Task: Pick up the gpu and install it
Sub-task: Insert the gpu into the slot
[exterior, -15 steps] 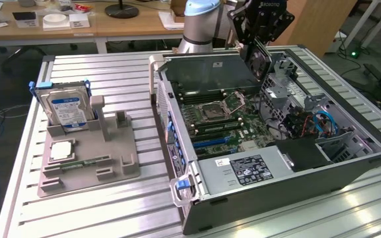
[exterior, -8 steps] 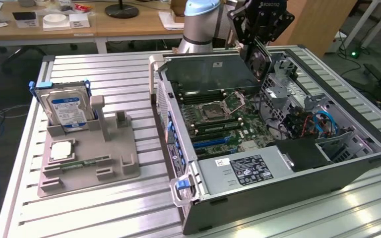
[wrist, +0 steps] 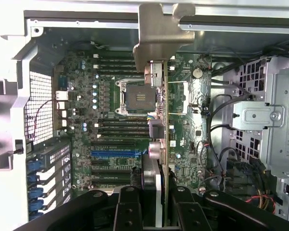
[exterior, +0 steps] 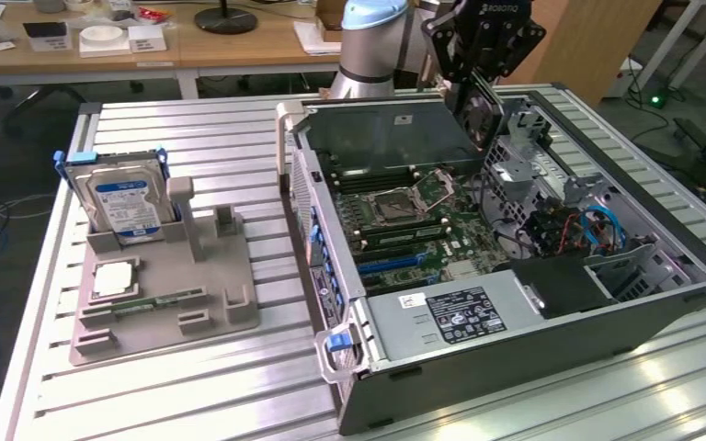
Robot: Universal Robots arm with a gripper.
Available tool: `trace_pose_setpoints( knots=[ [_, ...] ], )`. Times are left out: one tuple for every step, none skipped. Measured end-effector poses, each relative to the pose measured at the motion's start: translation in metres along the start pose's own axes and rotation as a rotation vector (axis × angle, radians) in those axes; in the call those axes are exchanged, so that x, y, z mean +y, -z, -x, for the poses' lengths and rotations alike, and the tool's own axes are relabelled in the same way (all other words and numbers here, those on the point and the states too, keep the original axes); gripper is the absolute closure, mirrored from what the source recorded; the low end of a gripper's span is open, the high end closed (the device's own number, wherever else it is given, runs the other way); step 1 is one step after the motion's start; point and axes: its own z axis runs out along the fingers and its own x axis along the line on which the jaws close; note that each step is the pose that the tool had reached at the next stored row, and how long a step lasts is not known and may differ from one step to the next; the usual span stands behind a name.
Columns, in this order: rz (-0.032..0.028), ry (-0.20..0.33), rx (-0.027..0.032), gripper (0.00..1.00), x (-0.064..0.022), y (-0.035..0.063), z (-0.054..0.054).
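The gpu (exterior: 480, 115) hangs upright, held by its top edge in the hand (exterior: 477, 81), whose fingers (wrist: 127, 207) are clenched on it. It is over the open computer case (exterior: 513, 367), above the motherboard (wrist: 111, 96) and clear of its slots. In the wrist view the card shows edge-on, with its metal bracket (wrist: 159, 33) at the far end. On the worktop (exterior: 181, 386), towards the exterior view's left, a grey holder (exterior: 194, 312) carries a blue-labelled hard drive (exterior: 126, 197) and a memory stick (exterior: 157, 300).
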Motion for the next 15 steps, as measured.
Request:
trace_pose_setpoints(
  knots=[
    [0.0,0.004,0.0,0.72,0.0,0.0,0.0],
    [0.0,0.009,-0.0001,0.72,0.0,0.0,0.0],
    [0.0003,0.017,-0.0003,0.72,0.0,0.0,0.0],
    [0.0004,0.025,-0.0003,0.72,0.0,0.0,0.0],
    [0.0005,0.032,-0.0003,0.72,0.0,0.0,0.0],
    [0.0006,0.041,-0.0004,0.72,0.0,0.0,0.0],
    [0.0007,0.049,-0.0005,0.72,0.0,0.0,0.0],
    [0.0008,0.059,-0.0006,0.72,0.0,0.0,0.0],
    [0.0009,0.068,-0.0007,0.72,0.0,0.0,0.0],
    [0.001,0.077,-0.0008,0.72,0.0,0.0,0.0],
    [0.0011,0.085,-0.0009,0.72,0.0,0.0,0.0],
    [0.0012,0.092,-0.0009,0.72,-0.0001,0.0,0.0],
    [0.0013,0.1,-0.001,0.72,-0.0001,0.0,0.0],
    [0.0014,0.108,-0.0011,0.72,-0.0002,0.0,-0.0001],
    [0.0015,0.117,-0.0012,0.72,-0.0002,0.0,-0.0001]
  ],
)
